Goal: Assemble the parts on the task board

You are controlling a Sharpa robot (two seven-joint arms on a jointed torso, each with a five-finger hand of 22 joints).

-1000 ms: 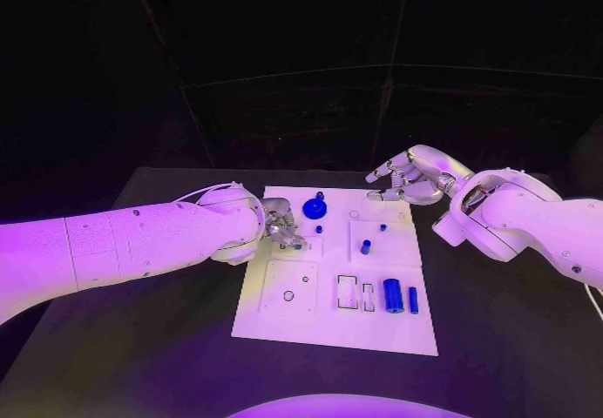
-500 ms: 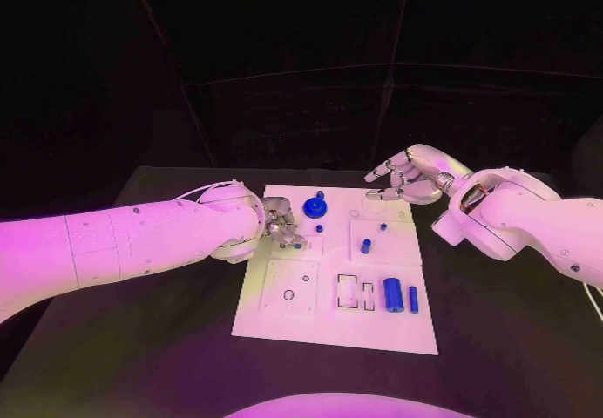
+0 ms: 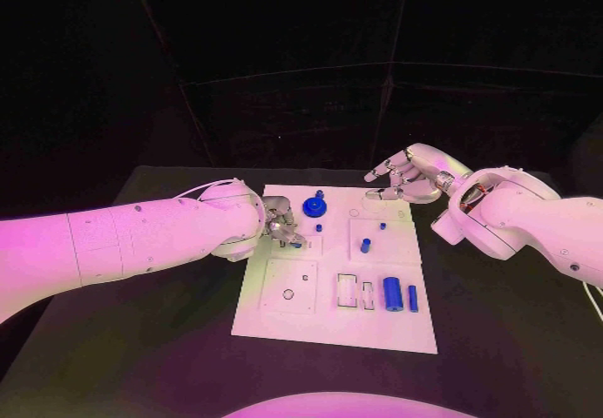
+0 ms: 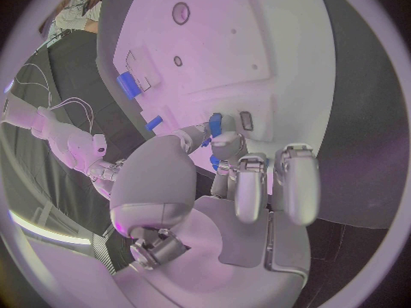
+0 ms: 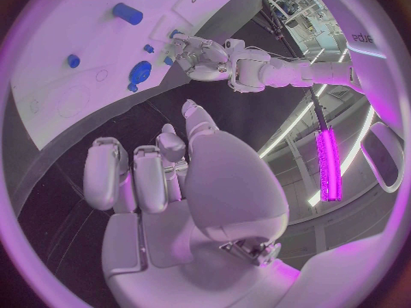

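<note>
The white task board (image 3: 337,318) lies mid-table. My left hand (image 3: 279,228) is low over the board's left part and pinches a small blue part (image 4: 215,124) between thumb and a finger, right beside a small slot (image 4: 246,120). My right hand (image 3: 404,178) hovers above the board's far right corner, fingers loosely bent and apart, holding nothing. On the board lie a round blue part (image 3: 315,207), short blue pegs (image 3: 366,246), a blue cylinder (image 3: 393,295) and a thin blue bar (image 3: 414,300).
Empty rectangular cut-outs (image 3: 347,292) and a small oval hole (image 3: 287,295) sit in the board's near half. Black table (image 3: 503,348) surrounds the board on every side. The right wrist view shows the cylinder (image 5: 127,13) and round part (image 5: 140,70) beyond my fingers.
</note>
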